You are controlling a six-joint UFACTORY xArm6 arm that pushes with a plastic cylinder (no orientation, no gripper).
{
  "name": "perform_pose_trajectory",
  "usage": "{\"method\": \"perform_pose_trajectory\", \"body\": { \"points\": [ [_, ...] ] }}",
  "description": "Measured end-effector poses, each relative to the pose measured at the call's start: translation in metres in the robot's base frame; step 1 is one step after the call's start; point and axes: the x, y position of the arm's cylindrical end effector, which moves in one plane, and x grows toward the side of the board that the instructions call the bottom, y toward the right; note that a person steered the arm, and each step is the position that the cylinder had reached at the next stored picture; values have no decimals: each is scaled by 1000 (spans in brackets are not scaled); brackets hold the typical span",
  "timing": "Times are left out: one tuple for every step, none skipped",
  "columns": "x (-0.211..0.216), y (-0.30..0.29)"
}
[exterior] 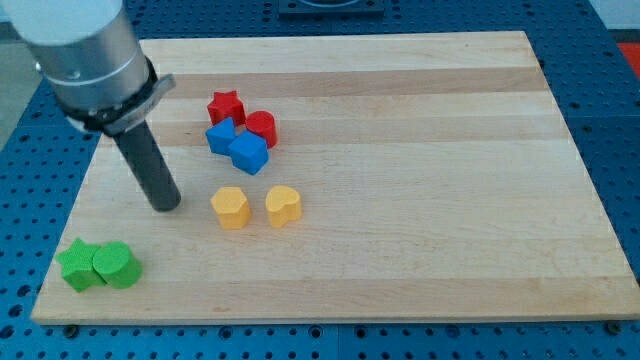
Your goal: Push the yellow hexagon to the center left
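My tip (166,204) rests on the wooden board (420,250) at the view's left; being a plain rod, it has no opening and holds nothing. The yellow hexagon (230,207) lies just to its right, apart from it, with a yellow heart-shaped block (283,205) beside that. Above sit a red star (226,105), red cylinder (262,127), blue cube (249,153) and another blue block (220,135); two green blocks (98,265) occupy the bottom-left corner.

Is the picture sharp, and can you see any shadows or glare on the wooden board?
Camera view: even, soft light, with only faint shadows beside the yellow hexagon and my tip; no harsh glare on the wooden board; blocks sharp.
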Motion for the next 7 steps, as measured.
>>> {"method": "perform_pose_trajectory", "body": {
  "points": [
    [31, 4],
    [37, 56],
    [36, 94],
    [26, 89],
    [19, 58],
    [3, 72],
    [3, 107]
  ]
}}
